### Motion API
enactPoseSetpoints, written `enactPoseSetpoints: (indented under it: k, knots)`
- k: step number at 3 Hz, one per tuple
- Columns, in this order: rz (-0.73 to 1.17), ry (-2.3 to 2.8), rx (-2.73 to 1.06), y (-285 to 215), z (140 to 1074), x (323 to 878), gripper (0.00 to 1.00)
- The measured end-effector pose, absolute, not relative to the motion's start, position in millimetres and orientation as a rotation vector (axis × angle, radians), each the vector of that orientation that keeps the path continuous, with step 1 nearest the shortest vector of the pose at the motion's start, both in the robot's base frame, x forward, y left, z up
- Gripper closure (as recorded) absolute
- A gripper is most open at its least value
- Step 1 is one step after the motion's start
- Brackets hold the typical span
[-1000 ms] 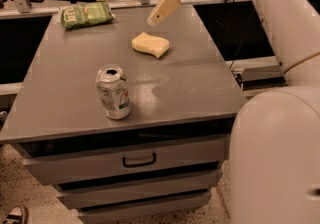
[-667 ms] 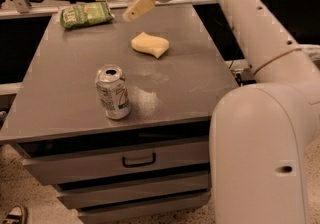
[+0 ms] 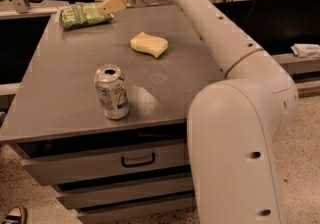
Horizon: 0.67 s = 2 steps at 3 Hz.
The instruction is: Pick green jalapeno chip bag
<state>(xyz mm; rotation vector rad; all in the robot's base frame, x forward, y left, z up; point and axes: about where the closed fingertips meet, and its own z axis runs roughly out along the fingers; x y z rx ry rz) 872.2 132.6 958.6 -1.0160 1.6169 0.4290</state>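
Leftward since 1 second ago, the long white arm (image 3: 210,23) stretches across the grey worktop (image 3: 65,93), its tan pincer (image 3: 111,5) at the right end of the crinkled green jalapeno chip bag (image 3: 80,15) lying in the far-left corner; whether the pincer is open or closed, I cannot tell.

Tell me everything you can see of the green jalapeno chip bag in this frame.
The green jalapeno chip bag is a small, crinkled, glossy green packet with pale lettering and lighter patches. It lies flat at the far left corner of the gray table. The gripper hangs at its right end; whether they touch cannot be told. Nothing else touches it.
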Motion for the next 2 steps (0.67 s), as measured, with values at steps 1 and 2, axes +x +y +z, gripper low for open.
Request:
enactPoseSetpoints:
  k: [1, 2]
  knots:
    - [0.397, 1.672, -0.909, 156, 940, 890, 0.0]
    - [0.396, 1.722, -0.822, 181, 917, 902, 0.0]
